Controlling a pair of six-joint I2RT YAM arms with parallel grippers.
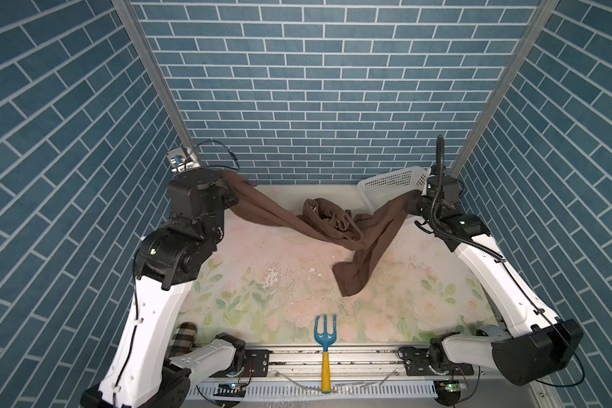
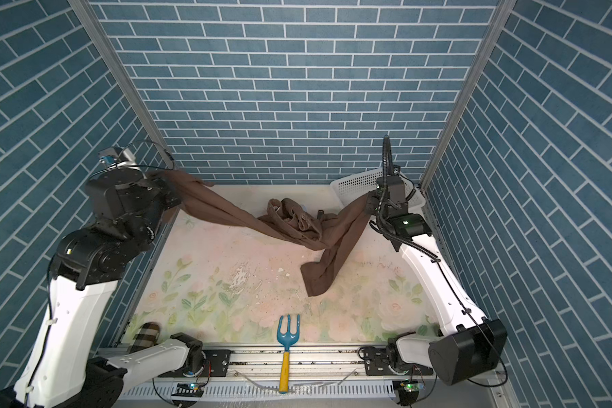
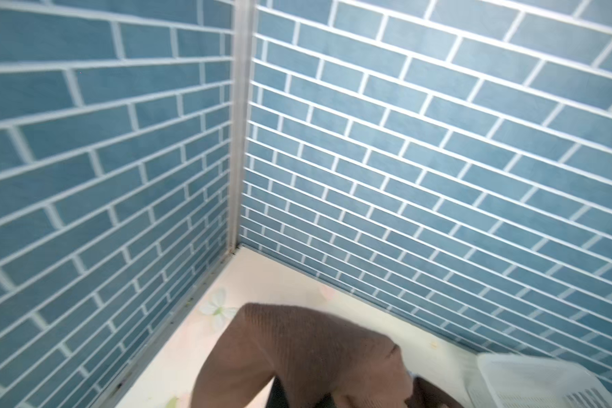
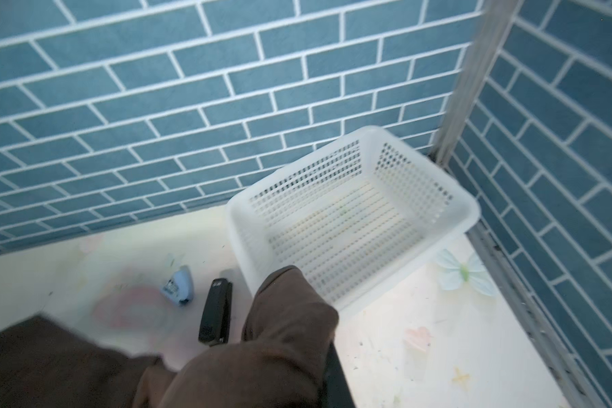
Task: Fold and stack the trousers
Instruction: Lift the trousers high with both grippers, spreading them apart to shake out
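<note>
The brown trousers [image 1: 336, 226] [image 2: 297, 226] hang between my two raised grippers in both top views. They sag to a bunched heap at the back middle of the table, and one leg end [image 1: 350, 279] trails onto the floral cloth. My left gripper [image 1: 231, 192] [image 2: 172, 192] is shut on one end near the back left corner. Over by the basket, my right gripper [image 1: 411, 204] [image 2: 368, 205] is shut on the other end. In each wrist view brown fabric [image 3: 297, 356] [image 4: 283, 335] drapes over the jaws and hides the fingers.
A white perforated basket [image 1: 391, 183] [image 4: 470, 212] stands in the back right corner. A black stapler [image 4: 215, 311] and a small blue object [image 4: 177, 286] lie beside it. A blue fork with a yellow handle [image 1: 324, 339] lies at the front edge, and a plaid pouch [image 1: 182, 339] at the front left.
</note>
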